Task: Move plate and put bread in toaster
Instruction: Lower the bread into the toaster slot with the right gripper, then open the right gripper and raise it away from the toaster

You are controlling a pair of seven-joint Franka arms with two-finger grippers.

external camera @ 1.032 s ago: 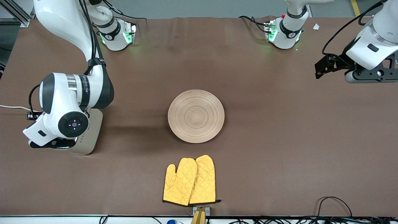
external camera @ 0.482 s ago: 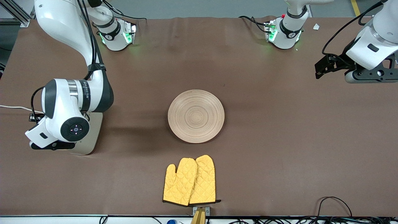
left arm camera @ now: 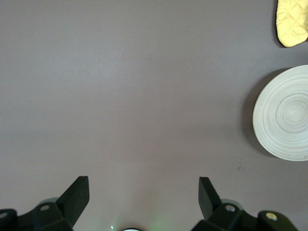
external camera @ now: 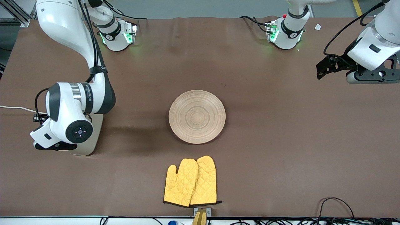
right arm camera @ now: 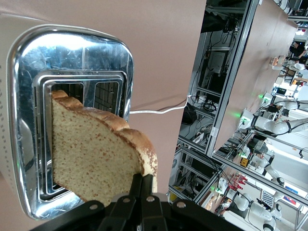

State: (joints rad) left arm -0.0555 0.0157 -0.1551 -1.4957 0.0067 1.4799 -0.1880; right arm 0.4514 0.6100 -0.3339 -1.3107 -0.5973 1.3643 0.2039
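Note:
The bread, a speckled slice with a darker crust, hangs edge-down over the toaster's chrome top, its lower corner at one slot. My right gripper is shut on the slice's crust edge. In the front view the right arm's wrist covers most of the cream toaster at the right arm's end of the table, and the bread is hidden. The wooden plate lies bare at the table's middle. My left gripper waits open over the left arm's end, with nothing between its fingers.
A pair of yellow oven mitts lies nearer to the front camera than the plate. The toaster's white cord runs off the table at the right arm's end. In the left wrist view the plate and a mitt show.
The right arm's wrist has shifted a little over the toaster, toward the front camera, with the bread in its grip. The left arm, plate and mitts have not moved.

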